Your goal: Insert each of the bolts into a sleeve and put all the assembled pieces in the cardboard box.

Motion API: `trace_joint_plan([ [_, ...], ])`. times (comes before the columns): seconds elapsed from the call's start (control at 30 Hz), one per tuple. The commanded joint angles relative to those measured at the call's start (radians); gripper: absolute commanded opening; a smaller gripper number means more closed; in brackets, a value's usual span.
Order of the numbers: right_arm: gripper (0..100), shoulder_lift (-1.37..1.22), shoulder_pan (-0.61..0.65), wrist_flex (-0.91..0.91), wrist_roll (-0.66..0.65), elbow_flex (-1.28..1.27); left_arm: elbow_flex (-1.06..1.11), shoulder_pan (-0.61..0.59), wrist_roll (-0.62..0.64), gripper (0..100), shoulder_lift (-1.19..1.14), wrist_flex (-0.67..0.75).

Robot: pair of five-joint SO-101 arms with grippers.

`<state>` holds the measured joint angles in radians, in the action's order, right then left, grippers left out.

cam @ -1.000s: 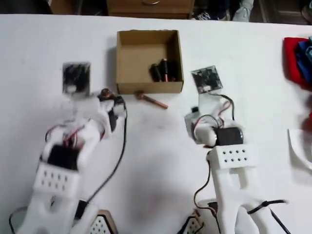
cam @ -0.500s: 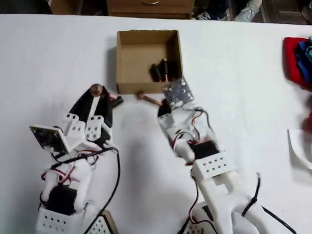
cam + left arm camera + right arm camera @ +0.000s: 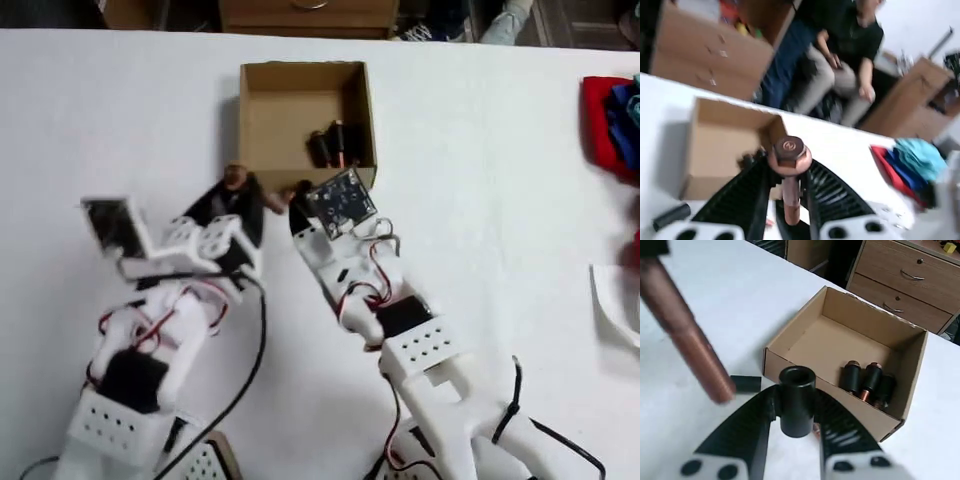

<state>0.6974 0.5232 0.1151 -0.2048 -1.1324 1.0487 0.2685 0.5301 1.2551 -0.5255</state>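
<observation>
R wrist view: bolt (image 3: 690, 340) head cut off; loose sleeve (image 3: 747, 384) part-hidden.

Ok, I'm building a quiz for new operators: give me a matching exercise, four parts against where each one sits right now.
Things: 1 copper bolt; 2 black sleeve showing its open end; 3 black sleeve lying flat; 4 assembled pieces.
Places: A inside the cardboard box; B on the table outside the box; C held by the left gripper; D held by the right gripper.
Pairs: 1-C; 2-D; 3-B; 4-A.
</observation>
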Motion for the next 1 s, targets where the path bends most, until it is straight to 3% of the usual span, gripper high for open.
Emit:
trace_joint_plan([
  [0.0, 2.4, 0.025, -0.002, -0.025, 0.002, 0.008, -0.197, 0.037, 0.011, 3, -0.124, -0.069],
  [0.97, 2.4, 0.036, -0.025, 0.01, 0.009, 0.0, -0.479, -0.028, 0.011, 3, -0.522, -0.035],
])
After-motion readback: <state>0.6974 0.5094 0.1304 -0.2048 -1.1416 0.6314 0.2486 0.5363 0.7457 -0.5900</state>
